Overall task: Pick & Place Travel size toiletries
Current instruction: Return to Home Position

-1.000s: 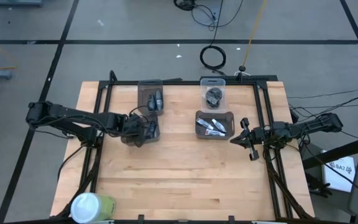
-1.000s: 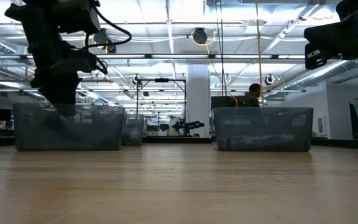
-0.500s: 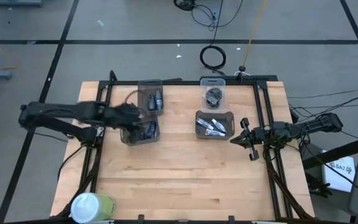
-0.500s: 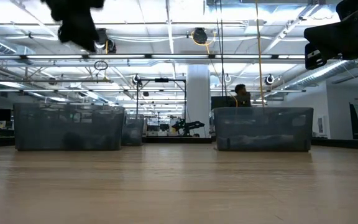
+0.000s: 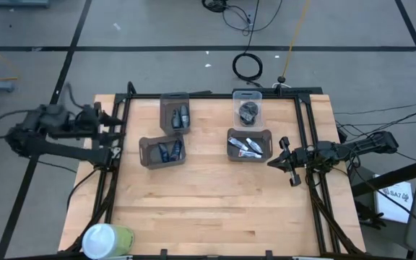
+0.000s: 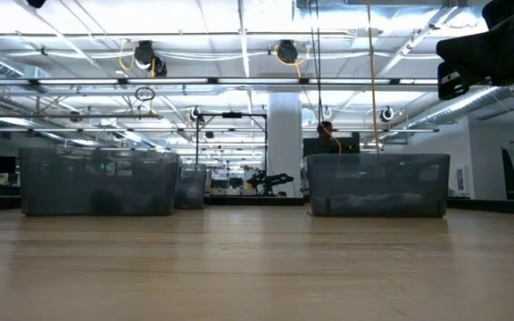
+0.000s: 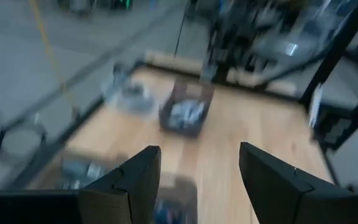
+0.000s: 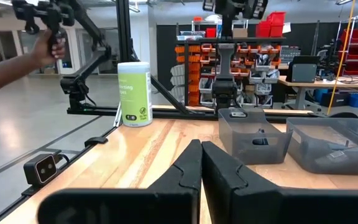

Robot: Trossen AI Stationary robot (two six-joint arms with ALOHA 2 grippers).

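Dark blue shave creams lay in the near left bin; the left gripper, fingers apart and empty, had withdrawn off the tabletop, sorting seemingly finished, the right gripper idle, fingers together.

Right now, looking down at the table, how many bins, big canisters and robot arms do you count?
Bins: 4
White-and-green canister: 1
Robot arms: 2
Total: 7
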